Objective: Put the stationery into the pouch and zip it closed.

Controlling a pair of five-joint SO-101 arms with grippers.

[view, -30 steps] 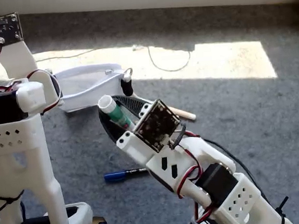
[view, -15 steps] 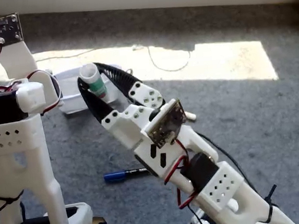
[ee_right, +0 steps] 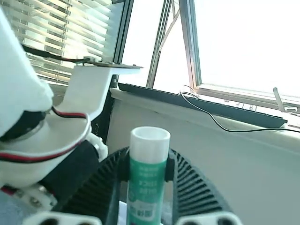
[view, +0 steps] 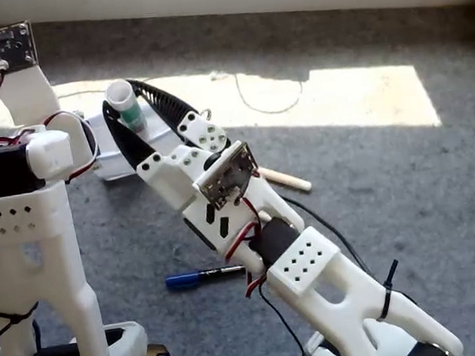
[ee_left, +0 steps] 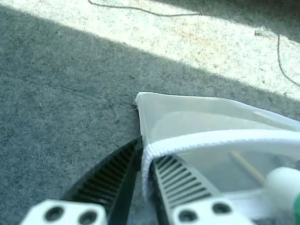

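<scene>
Right gripper (view: 128, 113) clamped on glue stick (view: 120, 96), above pouch (ee_left: 197, 122); left gripper (ee_left: 140, 161) pinching pouch rim near corner.

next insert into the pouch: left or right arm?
Right. The right gripper is shut on the glue stick, close above the pouch. The left gripper is clamped on the pouch's edge, likely holding it open.
</scene>
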